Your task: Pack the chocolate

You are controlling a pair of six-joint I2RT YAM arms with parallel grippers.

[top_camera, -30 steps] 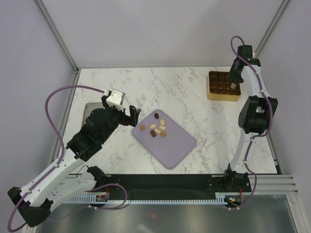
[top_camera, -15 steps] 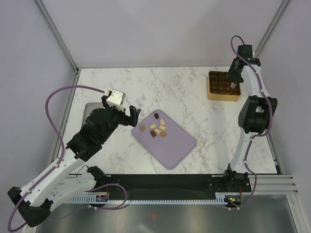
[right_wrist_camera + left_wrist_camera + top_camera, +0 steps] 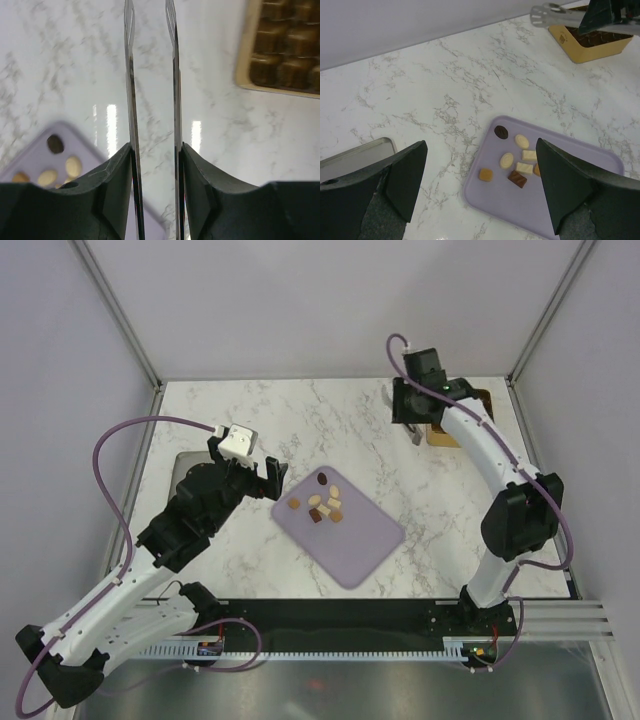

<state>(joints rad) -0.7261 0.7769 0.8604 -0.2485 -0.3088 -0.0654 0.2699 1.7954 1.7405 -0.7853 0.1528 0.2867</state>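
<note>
Several pieces of chocolate [image 3: 322, 500], dark, tan and cream, lie in a cluster at the far left corner of the lilac mat [image 3: 350, 535]. In the left wrist view the chocolate [image 3: 517, 160] lies ahead, between the wide-open, empty fingers of my left gripper [image 3: 481, 145]. My right gripper [image 3: 410, 412] is shut on metal tongs [image 3: 130, 100]. The tongs' arms stand apart with only marble between them, just left of the gold tray [image 3: 245, 55]. That tray holds brown pieces [image 3: 280, 50] in its compartments. My left gripper [image 3: 247, 465] hovers left of the mat.
A flat grey metal tray [image 3: 183, 465] lies under the left arm near the table's left edge. The right arm covers much of the gold tray [image 3: 482, 398] at the back right. Frame posts stand at the back corners.
The right arm has swung left from above the gold tray, and its tongs are now over the marble beside the tray. The left arm has not moved.
</note>
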